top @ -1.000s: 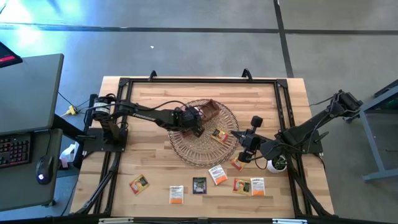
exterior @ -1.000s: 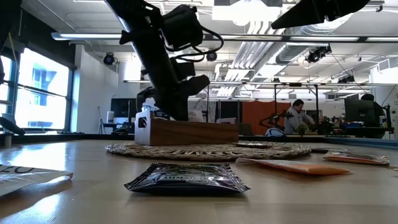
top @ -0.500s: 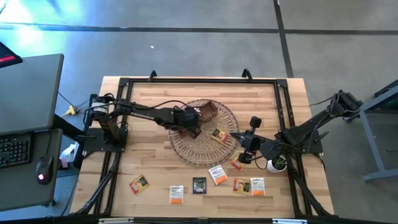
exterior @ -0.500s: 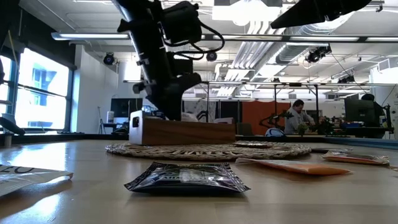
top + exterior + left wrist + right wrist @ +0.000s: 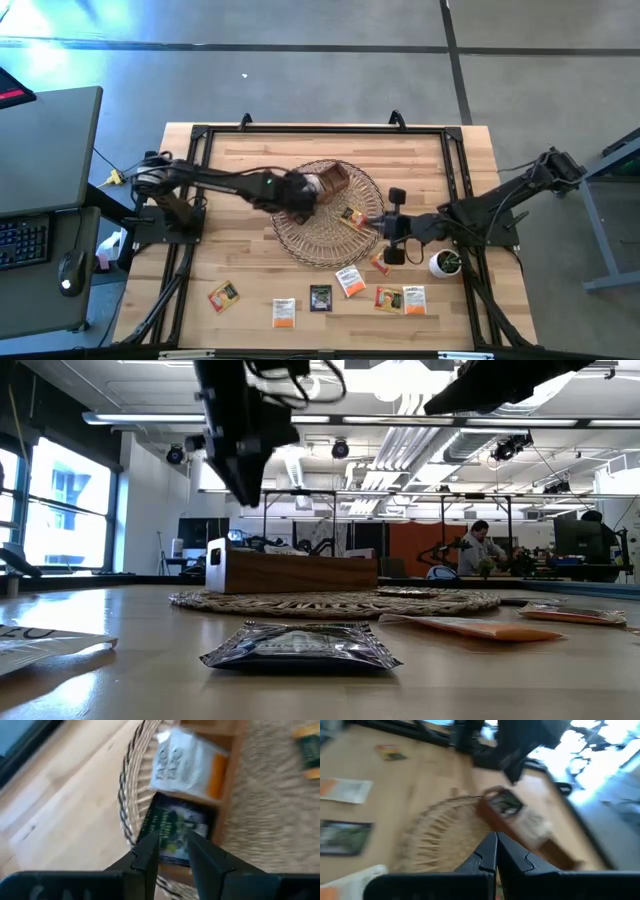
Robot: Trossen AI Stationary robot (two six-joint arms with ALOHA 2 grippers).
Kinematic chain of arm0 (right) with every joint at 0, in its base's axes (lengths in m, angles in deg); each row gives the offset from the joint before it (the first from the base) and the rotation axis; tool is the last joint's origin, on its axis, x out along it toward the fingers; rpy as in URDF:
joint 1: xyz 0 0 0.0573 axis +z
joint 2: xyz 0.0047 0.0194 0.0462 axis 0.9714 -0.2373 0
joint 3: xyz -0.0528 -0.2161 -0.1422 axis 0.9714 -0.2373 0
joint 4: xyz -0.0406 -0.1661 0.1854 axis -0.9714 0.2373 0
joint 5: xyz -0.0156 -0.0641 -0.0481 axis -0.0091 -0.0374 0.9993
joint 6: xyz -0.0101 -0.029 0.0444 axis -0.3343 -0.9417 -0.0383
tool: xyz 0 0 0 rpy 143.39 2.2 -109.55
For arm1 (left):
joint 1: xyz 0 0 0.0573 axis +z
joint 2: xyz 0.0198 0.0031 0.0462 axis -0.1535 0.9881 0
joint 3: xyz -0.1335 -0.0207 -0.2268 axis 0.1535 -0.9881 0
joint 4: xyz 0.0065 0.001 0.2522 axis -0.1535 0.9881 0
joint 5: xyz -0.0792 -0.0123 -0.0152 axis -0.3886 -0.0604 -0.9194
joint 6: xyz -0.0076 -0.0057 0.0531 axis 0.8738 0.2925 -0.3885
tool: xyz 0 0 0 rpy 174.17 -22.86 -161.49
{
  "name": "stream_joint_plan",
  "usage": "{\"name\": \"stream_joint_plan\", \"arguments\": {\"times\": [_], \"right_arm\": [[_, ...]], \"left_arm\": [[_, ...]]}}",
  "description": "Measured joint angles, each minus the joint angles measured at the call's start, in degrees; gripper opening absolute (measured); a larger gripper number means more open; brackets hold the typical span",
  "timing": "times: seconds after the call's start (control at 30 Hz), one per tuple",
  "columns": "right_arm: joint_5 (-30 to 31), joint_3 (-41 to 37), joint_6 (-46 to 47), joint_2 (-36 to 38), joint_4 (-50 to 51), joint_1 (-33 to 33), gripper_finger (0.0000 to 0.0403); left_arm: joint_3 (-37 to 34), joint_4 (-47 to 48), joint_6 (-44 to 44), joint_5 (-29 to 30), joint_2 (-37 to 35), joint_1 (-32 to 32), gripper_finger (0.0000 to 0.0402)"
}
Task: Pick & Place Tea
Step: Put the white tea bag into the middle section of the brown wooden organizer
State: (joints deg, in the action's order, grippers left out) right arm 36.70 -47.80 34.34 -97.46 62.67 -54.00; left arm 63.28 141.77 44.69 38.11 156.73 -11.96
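Black sachet (image 5: 177,832) lies in the wooden tray (image 5: 330,181) on the wicker basket (image 5: 300,245), beside a white-orange one (image 5: 187,762). Left gripper (image 5: 172,850) hangs just above it, fingers slightly apart, empty. More sachets (image 5: 345,297) lie along the table's (image 5: 240,150) near edge. Right gripper (image 5: 495,852), closed and empty, hovers beside the basket.

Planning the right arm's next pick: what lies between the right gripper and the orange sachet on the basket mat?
In the high view, nothing lies between the right gripper and the orange sachet; the fingertips reach right up to it.
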Motion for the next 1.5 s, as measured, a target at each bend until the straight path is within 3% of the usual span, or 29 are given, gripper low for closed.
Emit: {"name": "stream_joint_plan", "arguments": {"times": [0.13, 0.4, 0.63, 0.87, 1.0, 1.07, 1.23, 1.5], "right_arm": [[-9.7, 0.0, 4.4, -1.4, -0.9, -1.6, 0.001], [-16.6, 0.1, 3.4, -12.3, -13.9, -3.0, 0.0019], [-32.2, 1.2, 2.0, -24.4, -25.9, -5.1, 0.0088], [-36.7, 8.1, 0.7, -34.2, -24.4, -4.6, 0.016], [-40.9, 11.9, -5.2, -37.9, -14.2, -2.6, 0.0173], [-40.1, 13.2, -6.6, -39.2, -8.3, -1.8, 0.0172], [-30.4, 13.9, -9.3, -41.4, -4.3, -1.1, 0.0158], [-33.3, 14.1, -8.6, -44.5, -5.7, -2.2, 0.0145]], "left_arm": [[0.0, 1.7, 3.5, 4.2, -4.3, -5.2, 0.0099], [-0.3, 11.5, 14.1, 13.7, -11.5, -16.6, 0.0099], [0.0, 19.9, 26.0, 22.0, -13.0, -23.2, 0.0099], [-0.1, 20.3, 27.0, 22.2, -13.3, -23.6, 0.0099], [-0.3, 20.3, 26.2, 23.1, -13.2, -23.5, 0.0099], [-0.3, 20.2, 25.7, 23.1, -13.2, -23.5, 0.0099], [-0.3, 19.8, 25.6, 23.1, -13.1, -23.5, 0.0099], [-0.3, 19.9, 25.5, 22.9, -13.1, -23.5, 0.0099]]}}
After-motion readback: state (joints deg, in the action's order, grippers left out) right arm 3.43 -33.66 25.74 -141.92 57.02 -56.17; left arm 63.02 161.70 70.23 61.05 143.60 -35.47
